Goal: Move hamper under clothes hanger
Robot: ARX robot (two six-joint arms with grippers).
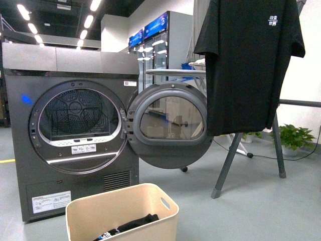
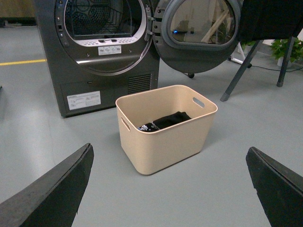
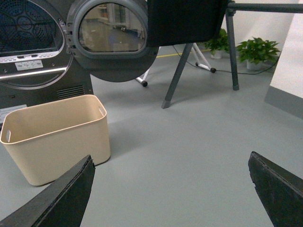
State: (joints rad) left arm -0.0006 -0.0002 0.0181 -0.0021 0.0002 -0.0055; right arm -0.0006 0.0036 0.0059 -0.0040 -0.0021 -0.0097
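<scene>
Beige plastic hamper (image 1: 123,213) at six o'clock, dark-grey metal clothes hanger (image 1: 228,160) at two; grey dryer (image 1: 70,165) with open round door (image 1: 168,125) jutting between them; left gripper (image 2: 168,149), right gripper (image 3: 170,156) spread empty

Left claw (image 2: 168,149): two fingers (image 2: 49,194), matt black shading to dark grey.
Left claw shape: broad flat wedges, each narrowing to a blunt, squared tip with a straight slanted upper edge.
Left claw surface: plain and slightly grainy, with a paler sheen along the top face.
Right claw (image 3: 170,157): two fingers (image 3: 279,189) of the same dark grey-black.
Right claw shape: matching wedges with thin, sharply cut inner edges.
Right claw surface: dull and unmarked where it shows.
</scene>
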